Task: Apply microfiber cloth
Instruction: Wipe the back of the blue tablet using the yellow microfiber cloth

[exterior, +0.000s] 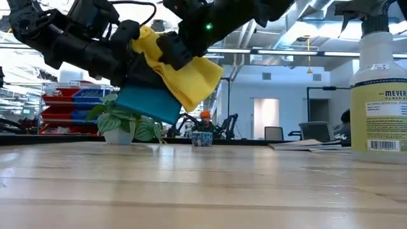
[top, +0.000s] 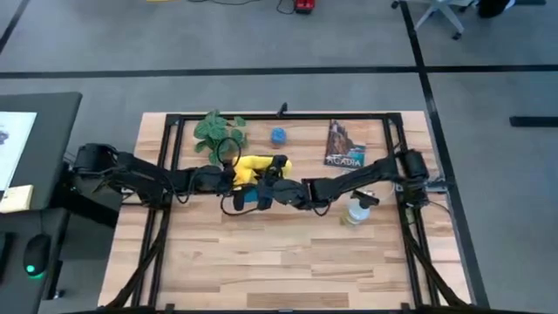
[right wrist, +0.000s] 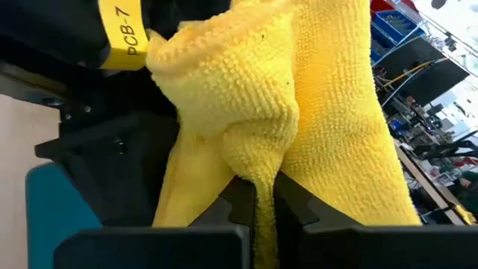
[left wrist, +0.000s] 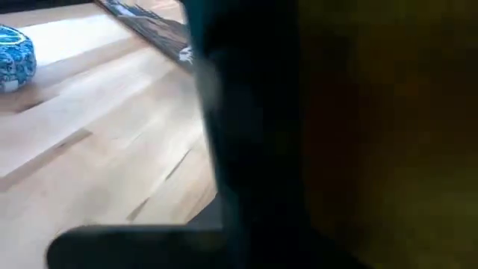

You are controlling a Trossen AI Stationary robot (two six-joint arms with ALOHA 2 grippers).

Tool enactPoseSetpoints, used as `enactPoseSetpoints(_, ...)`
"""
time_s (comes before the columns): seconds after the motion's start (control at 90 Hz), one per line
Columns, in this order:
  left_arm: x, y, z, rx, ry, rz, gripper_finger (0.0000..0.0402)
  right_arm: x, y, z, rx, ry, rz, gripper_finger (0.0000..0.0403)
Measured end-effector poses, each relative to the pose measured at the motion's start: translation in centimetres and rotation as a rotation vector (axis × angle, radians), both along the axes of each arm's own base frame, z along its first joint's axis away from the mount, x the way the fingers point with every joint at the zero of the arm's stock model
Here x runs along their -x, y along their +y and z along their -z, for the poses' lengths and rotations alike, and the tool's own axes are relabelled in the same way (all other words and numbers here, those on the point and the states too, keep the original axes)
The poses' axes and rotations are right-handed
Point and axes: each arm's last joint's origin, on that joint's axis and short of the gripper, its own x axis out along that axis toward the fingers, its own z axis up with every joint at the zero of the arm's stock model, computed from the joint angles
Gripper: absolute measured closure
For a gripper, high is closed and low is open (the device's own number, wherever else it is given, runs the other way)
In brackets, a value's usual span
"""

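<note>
Wooden slats of the table (top: pixel 261 262) fill the high view, with both arms reaching to its middle. The left gripper (top: pixel 228 177) and right gripper (top: pixel 277 187) meet there at the microfiber cloth (top: pixel 255 166), whose long axis runs roughly across the table, toward the potted plant (top: pixel 218 131) at one end. A spray bottle (top: pixel 357 212) stands beside the right arm.

Low view: the cloth (exterior: pixel 184 73) hangs well above the tabletop, draped over a teal-edged tablet (exterior: pixel 145 102) that is tilted, one corner low. The cloth's free end points down and away from the left arm. Lifting the tablet probably exposes its face for wiping.

Left wrist view: a dark surface very close to the lens blocks most of the picture; whether the left fingers are clamped cannot be told. A blue patterned cup (left wrist: pixel 15 58) sits on the table.

Right wrist view: the right fingers (right wrist: pixel 302 202) pinch a fold of the cloth (right wrist: pixel 328 112), bunched and trailing away from them.
</note>
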Motion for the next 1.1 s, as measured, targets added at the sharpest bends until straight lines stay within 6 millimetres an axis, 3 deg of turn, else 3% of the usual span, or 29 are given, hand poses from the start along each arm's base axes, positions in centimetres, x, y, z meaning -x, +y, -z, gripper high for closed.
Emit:
enactPoseSetpoints(0.144, -0.1, -0.1, -0.3, -0.001, -0.021, 0.011, 0.0391, 0.3, -0.2, -1.4, -0.004, -0.049, 0.008, 0.0398)
enactPoseSetpoints(0.522, 0.0, -0.1, 0.0, -0.031, 0.005, 0.016, 0.0391, 1.5, 1.9, 0.6, -0.008, 0.11, 0.108, 0.0397)
enactPoseSetpoints(0.711, 0.0, -0.1, -0.1, -0.041, 0.003, 0.011, 0.0391, 2.4, 3.3, 1.5, 0.073, 0.214, 0.174, 0.0397)
enactPoseSetpoints(0.933, -0.1, 0.1, -0.4, -0.03, -0.018, 0.012, 0.0391, 5.3, 3.1, -0.2, 0.016, 0.226, 0.29, 0.0397)
enactPoseSetpoints(1.1, -0.1, 1.2, -0.6, -0.019, -0.044, -0.081, 0.0391, 5.9, 5.3, -0.7, -0.048, 0.216, 0.187, 0.0397)
